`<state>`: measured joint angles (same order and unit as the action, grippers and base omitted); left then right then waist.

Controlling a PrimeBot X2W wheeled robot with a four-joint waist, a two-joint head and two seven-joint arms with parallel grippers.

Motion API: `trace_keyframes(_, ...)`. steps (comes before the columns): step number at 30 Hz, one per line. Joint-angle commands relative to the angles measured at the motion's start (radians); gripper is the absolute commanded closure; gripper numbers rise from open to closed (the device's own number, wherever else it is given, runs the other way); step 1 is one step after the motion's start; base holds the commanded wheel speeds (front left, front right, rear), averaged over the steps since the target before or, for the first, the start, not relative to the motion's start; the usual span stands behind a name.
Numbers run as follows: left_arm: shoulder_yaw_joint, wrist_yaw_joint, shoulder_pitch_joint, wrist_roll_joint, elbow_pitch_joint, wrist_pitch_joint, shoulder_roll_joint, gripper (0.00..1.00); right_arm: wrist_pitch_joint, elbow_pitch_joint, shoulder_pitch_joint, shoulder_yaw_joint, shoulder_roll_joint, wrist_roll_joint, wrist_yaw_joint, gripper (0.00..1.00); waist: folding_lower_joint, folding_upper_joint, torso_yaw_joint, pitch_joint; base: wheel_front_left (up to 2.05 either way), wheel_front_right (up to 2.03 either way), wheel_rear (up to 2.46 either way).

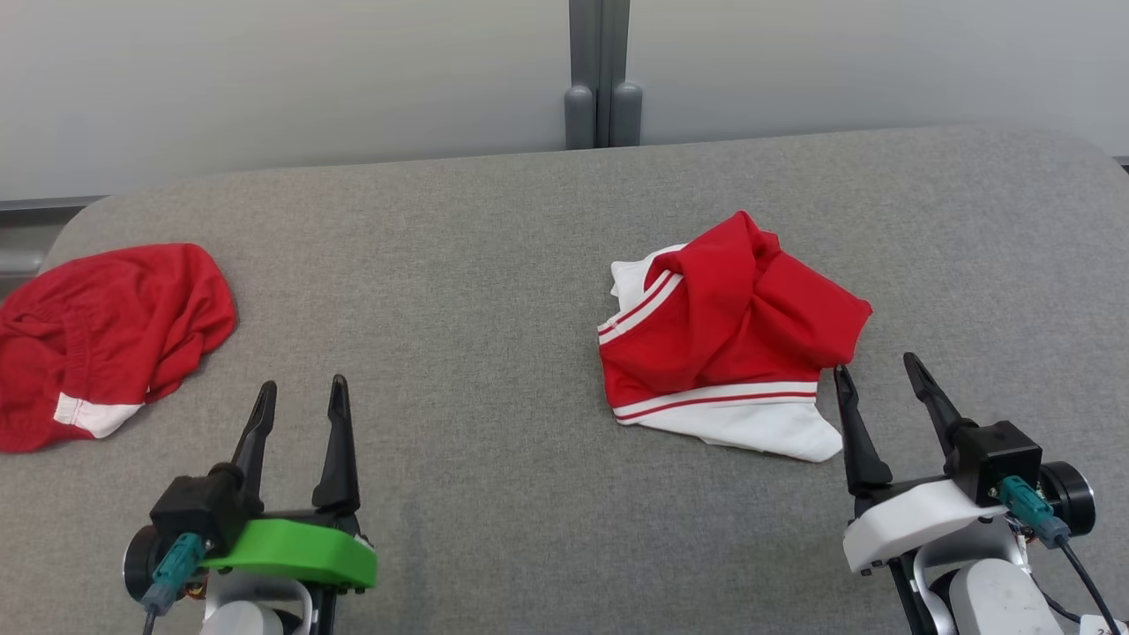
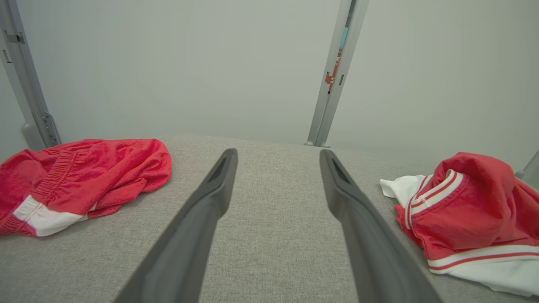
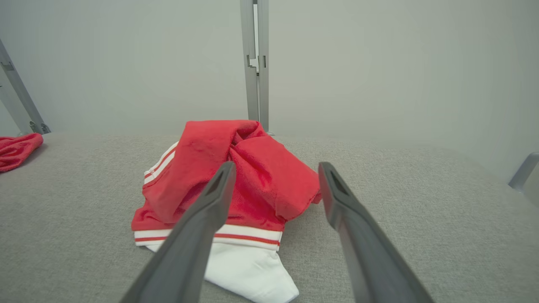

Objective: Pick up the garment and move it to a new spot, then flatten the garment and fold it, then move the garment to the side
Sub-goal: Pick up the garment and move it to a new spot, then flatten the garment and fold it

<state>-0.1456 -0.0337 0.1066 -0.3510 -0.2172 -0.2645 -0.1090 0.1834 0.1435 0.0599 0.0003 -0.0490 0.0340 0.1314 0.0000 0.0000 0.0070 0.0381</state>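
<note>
1. Worktop. A grey, fabric-covered worktop [image 1: 494, 265] is seen in the head view. It is bounded at the far edge by a pale wall [image 1: 265, 79] with a grey post [image 1: 601, 79].

2. Garment. A red-and-white garment [image 1: 732, 326] is found crumpled in a loose heap on the right half of the worktop. Red fabric is bunched on top. A white band with red stripes runs along the near edge, and a white panel is spread out below it towards the robot.

3. Right claw. The right claw [image 1: 876, 364] is held with its two fingers apart, and nothing is gripped between them. It is positioned at the near right corner of the garment. The inner fingertip is seen just beside the red hem; contact cannot be confirmed. In the right wrist view, the garment [image 3: 261, 181] is located straight ahead and slightly to the left of the claw [image 3: 276, 166], with the left finger overlapping the heap.

4. Left claw. The left claw [image 1: 302, 385] is likewise held apart and empty, over bare worktop, well apart from the garment. In the left wrist view, the garment [image 2: 463, 202] is seen off to the right of the fingers.

5. Other item. A second red garment [image 1: 106, 339] with a white patch is laid at the left edge of the worktop, to the far left of the left claw.
</note>
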Motion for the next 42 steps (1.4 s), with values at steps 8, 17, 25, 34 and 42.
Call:
trace_keyframes(8,0.071,-0.052,-0.074,0.017,-0.03,0.0,0.017,0.0,0.013,0.033,-0.037,-0.007,-0.003,0.029,-0.001,0.0,0.0,0.0,-0.018,-0.044,0.0,0.0,0.0)
trace_keyframes(17,0.085,-0.076,-0.085,0.042,-0.055,0.0,0.028,0.0,0.007,0.028,-0.037,-0.009,-0.002,0.035,-0.001,0.0,0.0,0.0,-0.04,-0.051,0.0,0.0,0.0)
trace_keyframes(25,0.092,-0.086,-0.076,0.057,-0.07,0.0,0.038,0.0,0.007,0.03,-0.027,0.003,-0.002,0.044,-0.001,0.0,0.0,0.0,-0.053,-0.049,0.0,0.0,0.0)
trace_keyframes(34,0.013,-0.095,0.037,0.058,-0.168,0.021,0.038,0.0,-0.003,0.02,-0.008,0.031,-0.002,0.04,-0.001,0.0,0.0,0.0,-0.077,-0.031,0.0,0.0,0.0)
trace_keyframes(42,-0.225,-0.096,0.261,-0.027,-0.35,0.197,0.042,0.0,-0.004,0.012,0.041,0.104,-0.002,0.046,-0.001,0.0,0.0,0.0,-0.157,0.052,0.0,0.0,0.0)
